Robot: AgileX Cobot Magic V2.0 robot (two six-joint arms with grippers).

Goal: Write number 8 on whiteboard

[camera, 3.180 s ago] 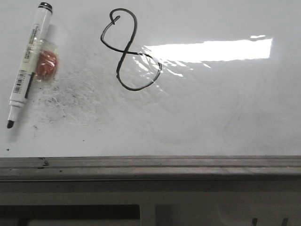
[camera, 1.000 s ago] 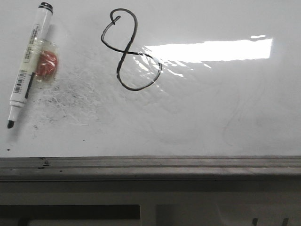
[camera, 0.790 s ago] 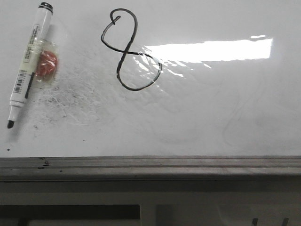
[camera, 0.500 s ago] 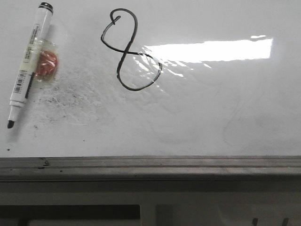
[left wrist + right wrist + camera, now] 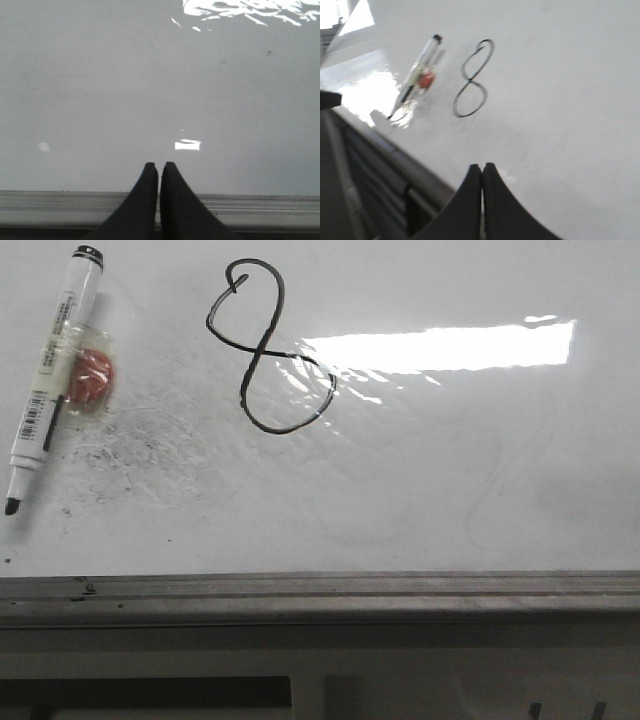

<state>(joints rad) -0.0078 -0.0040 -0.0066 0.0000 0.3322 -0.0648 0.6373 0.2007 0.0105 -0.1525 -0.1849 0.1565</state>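
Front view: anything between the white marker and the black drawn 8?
A red round thing in a clear wrapper and grey erased smudges on the glossy whiteboard between white marker and black 8; front view shows it.

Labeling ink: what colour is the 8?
Black, a thin line on the number 8; clearest in the front view.
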